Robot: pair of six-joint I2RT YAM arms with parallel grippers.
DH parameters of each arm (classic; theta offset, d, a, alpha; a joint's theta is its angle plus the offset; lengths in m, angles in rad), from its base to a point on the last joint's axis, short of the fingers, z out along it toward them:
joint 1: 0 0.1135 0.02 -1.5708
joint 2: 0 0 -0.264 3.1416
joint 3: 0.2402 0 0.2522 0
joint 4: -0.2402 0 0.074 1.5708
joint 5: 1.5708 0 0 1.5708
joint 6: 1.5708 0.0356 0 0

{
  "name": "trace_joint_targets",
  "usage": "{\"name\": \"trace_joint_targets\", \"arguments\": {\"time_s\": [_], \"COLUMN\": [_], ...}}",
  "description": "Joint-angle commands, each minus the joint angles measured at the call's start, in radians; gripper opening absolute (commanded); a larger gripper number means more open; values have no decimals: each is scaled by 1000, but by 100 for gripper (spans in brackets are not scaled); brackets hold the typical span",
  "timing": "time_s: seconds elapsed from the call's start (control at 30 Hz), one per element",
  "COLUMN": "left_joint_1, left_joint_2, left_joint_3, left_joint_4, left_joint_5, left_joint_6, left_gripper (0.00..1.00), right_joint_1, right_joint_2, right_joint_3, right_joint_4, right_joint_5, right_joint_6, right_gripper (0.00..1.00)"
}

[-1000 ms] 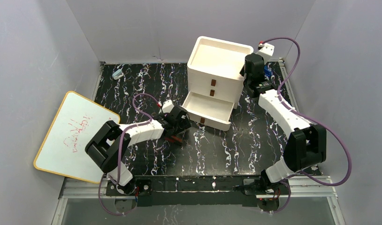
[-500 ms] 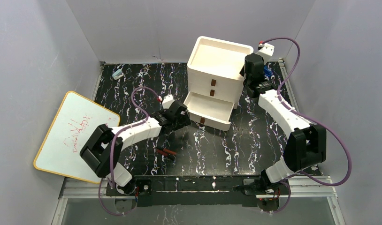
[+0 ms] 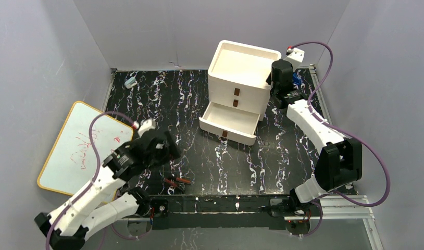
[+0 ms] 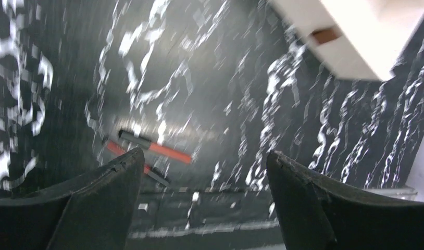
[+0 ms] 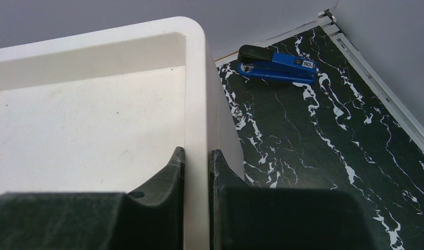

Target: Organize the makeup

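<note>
Barely started, by the look of it: the white drawer box [image 3: 242,73] has its bottom drawer [image 3: 228,121] out and seemingly empty. The right gripper [image 5: 197,156] pinches the box's top rim. The left gripper [image 4: 203,156] gapes wide, holding nothing, above the pencils [image 4: 157,150] lying near the table [image 3: 283,151] front edge.

Two thin pencils [image 3: 177,181], each part red and part black, lie flat on the black marbled worktop [image 3: 241,161], at about 7 o'clock from its middle and close to its near edge. In the left wrist view they [image 4: 150,151] lie side by side and nearly parallel, each running from about 10 o'clock to 4 o'clock. The upper one shows a black end at 10 o'clock, the lower one a black end at 4 o'clock.
</note>
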Motion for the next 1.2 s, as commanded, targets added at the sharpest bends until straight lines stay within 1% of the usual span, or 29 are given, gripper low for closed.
{"name": "trace_joint_targets", "arguments": {"time_s": [0.0,0.07,0.17,0.33,0.5,0.57,0.7,0.77,0.87,1.03,1.17], "left_joint_1": [-5,-5,-5,-5,-8,-9,-13,-17,-20,-26,-28], "left_joint_2": [-182,-246,-259,-170,-102,-81,-41,-35,-27,36,125], "left_joint_3": [-234,-288,-356,-400,-503,-528,-539,-543,-551,-557,-532], "left_joint_4": [-232,-247,-252,-223,-67,-39,-27,-19,3,91,177], "left_joint_5": [105,117,145,163,291,312,327,356,353,353,349], "left_joint_6": [-295,-334,-352,-328,-343,-347,-336,-335,-339,-349,-328], "left_gripper": [85,85,87,93,95,95,95,95,95,93,91], "right_joint_1": [62,62,63,64,64,64,64,64,64,64,63], "right_joint_2": [154,155,160,159,155,154,161,164,168,168,168], "right_joint_3": [-130,-130,-124,-125,-124,-122,-117,-114,-113,-113,-112], "right_joint_4": [-437,-436,-437,-442,-447,-449,-449,-449,-447,-447,-448], "right_joint_5": [-239,-241,-241,-229,-217,-214,-213,-214,-215,-215,-217], "right_joint_6": [6,3,3,4,3,3,1,3,3,1,1], "right_gripper": [1,1,1,1,1,1,1,1,1,1,1]}}
